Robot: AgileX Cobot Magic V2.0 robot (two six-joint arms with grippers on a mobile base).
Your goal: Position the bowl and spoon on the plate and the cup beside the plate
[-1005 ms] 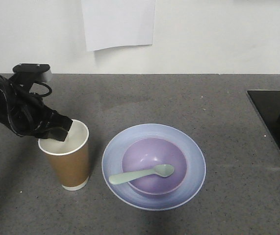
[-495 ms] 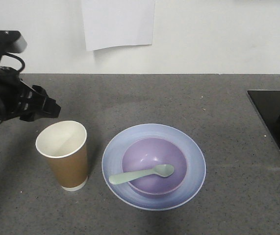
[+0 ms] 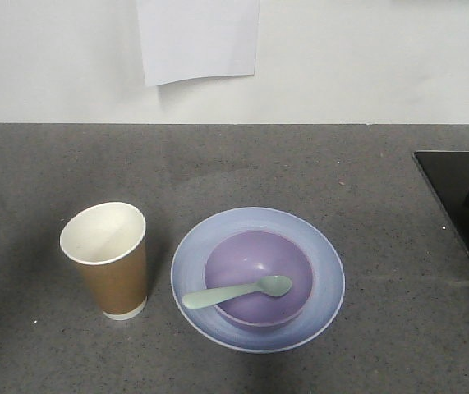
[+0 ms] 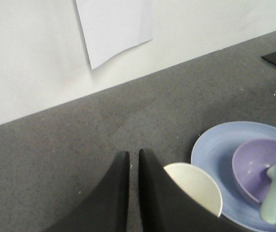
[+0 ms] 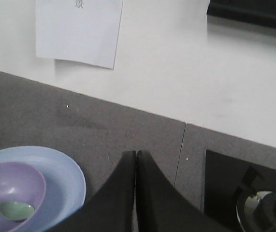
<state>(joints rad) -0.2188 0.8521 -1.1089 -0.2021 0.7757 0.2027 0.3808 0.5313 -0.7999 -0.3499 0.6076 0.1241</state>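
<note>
While both arms hang clear of the setting, the layout already looks complete. From the left claw (image 4: 133,162), whose fingers are closed to a thin slit and grip nothing, the cup (image 4: 193,188) stands upright just to its lower right, with the plate (image 4: 215,150) beyond it further right. The bowl (image 3: 258,277) sits in the plate's middle, and the spoon (image 3: 236,292) lies across it, scoop inside, handle out over the bowl's rim. From the right claw (image 5: 136,159), pressed fully shut and empty, the plate lies down to the left. Cup and plate stand near on the tabletop (image 3: 382,189), not touching. I judge nothing remains to grasp; if anything did, the left arm is nearer the cup.
</note>
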